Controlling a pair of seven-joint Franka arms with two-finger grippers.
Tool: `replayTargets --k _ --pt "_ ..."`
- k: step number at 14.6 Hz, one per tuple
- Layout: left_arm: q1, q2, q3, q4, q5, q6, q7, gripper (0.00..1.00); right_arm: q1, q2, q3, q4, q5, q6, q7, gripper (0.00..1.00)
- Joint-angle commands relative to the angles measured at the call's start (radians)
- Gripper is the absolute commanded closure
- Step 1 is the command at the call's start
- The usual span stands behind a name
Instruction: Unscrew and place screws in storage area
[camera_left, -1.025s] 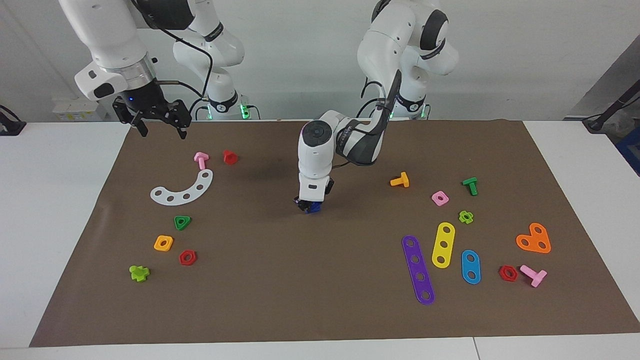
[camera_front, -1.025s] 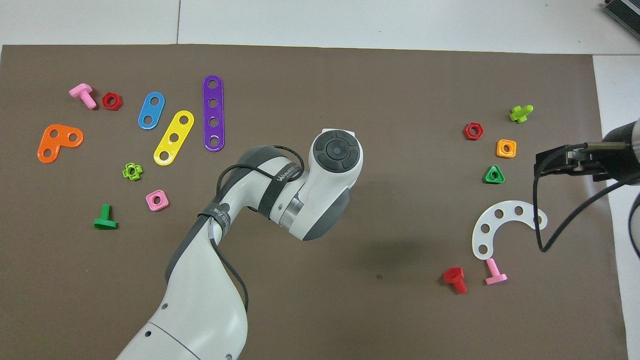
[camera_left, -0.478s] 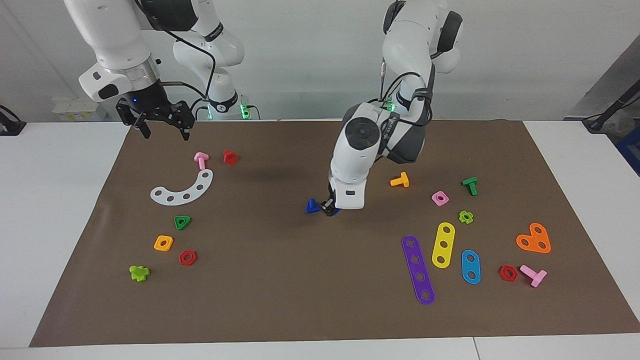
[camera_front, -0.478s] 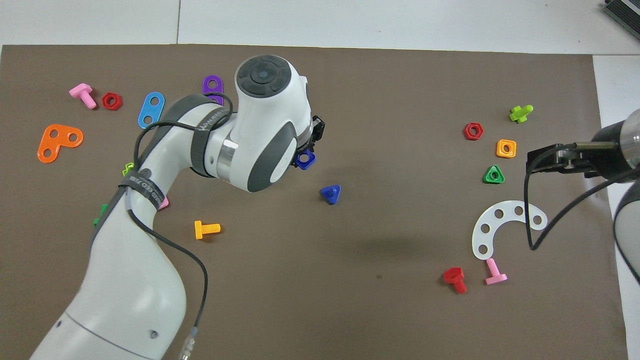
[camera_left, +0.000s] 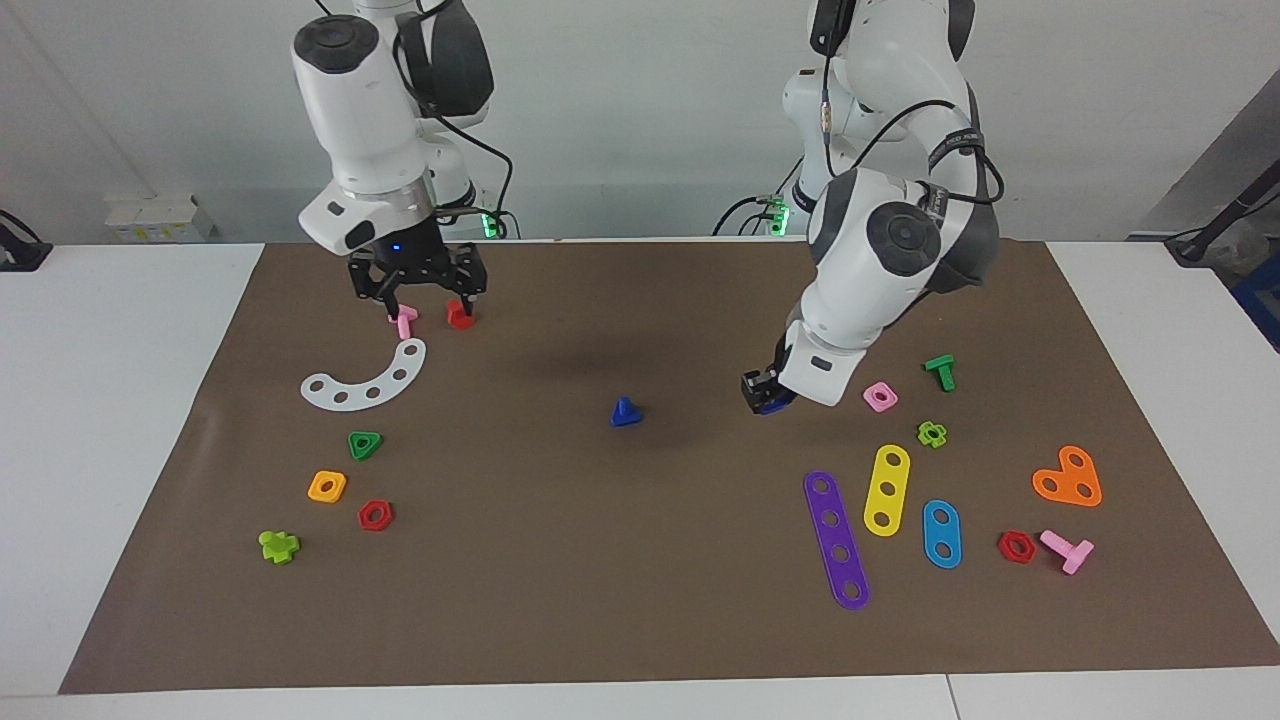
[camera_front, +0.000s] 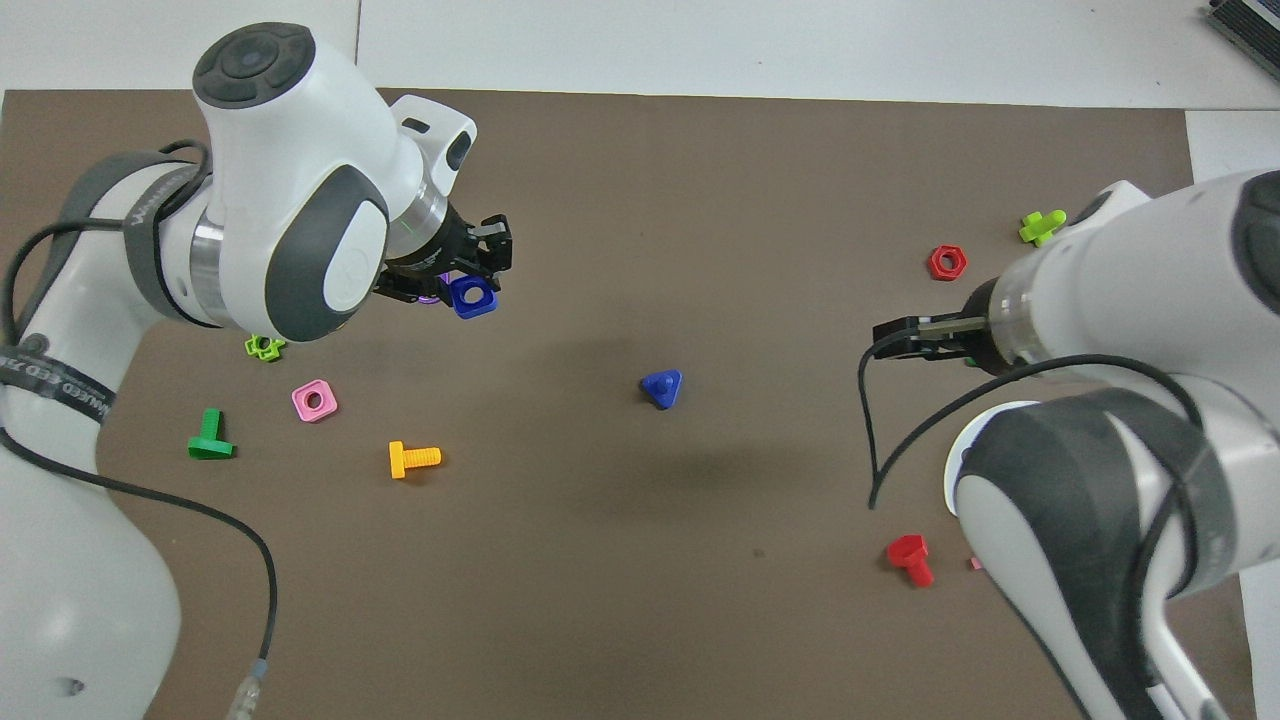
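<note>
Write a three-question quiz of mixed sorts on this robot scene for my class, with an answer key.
1. True or false: the blue screw lies on the brown mat, free of both grippers.
2. What does the left gripper hold?
A. an orange bolt
B. a blue square nut
C. a red nut
3. Fill in: the right gripper is over the brown ____.

Key: 1 true; 2 B; 3 mat.

The blue screw (camera_front: 662, 387) lies alone on the brown paper mat (camera_front: 700, 560), near its middle. The left gripper (camera_front: 470, 285) holds a blue square nut (camera_front: 472, 296)
</note>
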Motion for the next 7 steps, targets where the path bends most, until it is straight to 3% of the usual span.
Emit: replayTargets --k 1,7 --pt "0.05 -0.064 -0.006 -0.123 -0.009 0.04 0.186 1.0 0.09 0.071 -0.001 -0.01 0.022 0.103 0.098 0.01" --pt "0.082 -0.173 0.011 -0.466 0.056 0.362 0.433 1.0 0.245 0.232 -0.001 -0.001 0.005 0.286 0.267 0.05"
